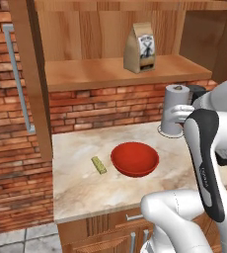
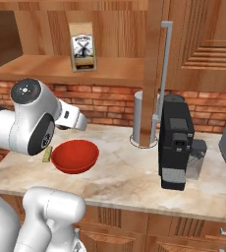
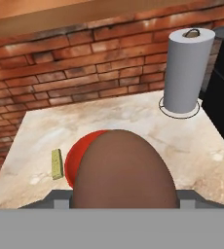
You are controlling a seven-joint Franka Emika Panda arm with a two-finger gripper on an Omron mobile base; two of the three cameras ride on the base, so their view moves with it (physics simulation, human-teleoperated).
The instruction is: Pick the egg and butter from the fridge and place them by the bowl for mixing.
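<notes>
**Egg in the jaws, butter already down by the bowl**

Egg [image 3: 126, 170] sits closest to the hand camera, a smooth brown oval held between the fingers, so the jaws stand part-closed around its sides. Judged as a thing to handle, it is light, rigid and brittle, with a glossy curved shell that could slip out or crack under a hard squeeze; a hold across its widest part suits it best, and it will tend to roll once let go on a flat top.

Beyond it lies the counter [image 1: 81, 183], with the red bowl [image 1: 134, 159] near the middle. Butter [image 1: 98, 165] lies flat just beside the bowl's left rim, apart from it, a thin yellow stick that looks soft enough to dent.

A grey paper-towel roll [image 3: 187, 70] stands upright farther back to the right, and a black coffee machine [image 2: 176, 146] stands beyond that, both well apart from the bowl. A paper bag [image 1: 139, 48] sits on the wooden shelf above. Open counter lies in front of and to the right of the bowl; the bowl's rim and the butter look like the things to avoid when lowering.
</notes>
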